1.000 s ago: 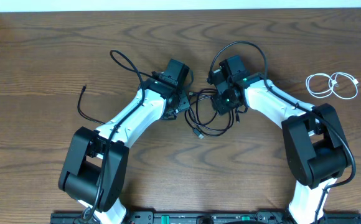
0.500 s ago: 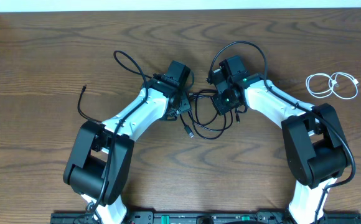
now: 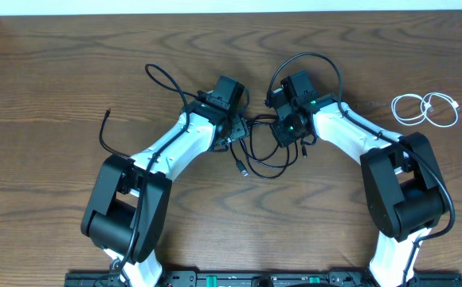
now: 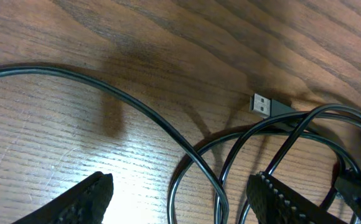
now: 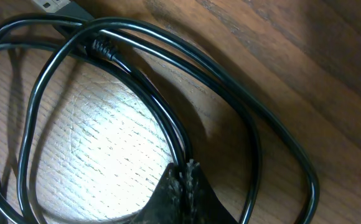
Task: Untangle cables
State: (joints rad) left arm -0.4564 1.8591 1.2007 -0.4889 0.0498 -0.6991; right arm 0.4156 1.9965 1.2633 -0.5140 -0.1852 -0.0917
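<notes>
A tangle of thin black cables (image 3: 264, 153) lies at the table's centre between both arms, one USB plug (image 3: 243, 169) pointing toward the front. My left gripper (image 3: 236, 134) sits at the tangle's left edge. In the left wrist view it (image 4: 180, 199) is open, with two or three black strands (image 4: 221, 186) lying loose between the fingers (image 4: 280, 199) and a USB plug (image 4: 262, 104) beyond. My right gripper (image 3: 283, 134) is at the tangle's right side. Its tips (image 5: 185, 183) are shut on a black cable strand (image 5: 168, 130). A white cable (image 3: 426, 109) lies coiled far right.
Another black cord (image 3: 107, 135) curves across the wood left of the left arm, its free end pointing to the back. Thicker arm cords loop behind both wrists (image 3: 311, 60). The table's far edge (image 3: 231, 11) runs along the top.
My left gripper has opened wider and the arm has shifted slightly. My right gripper has closed on a black strand. The loose USB plug slid a little left.
</notes>
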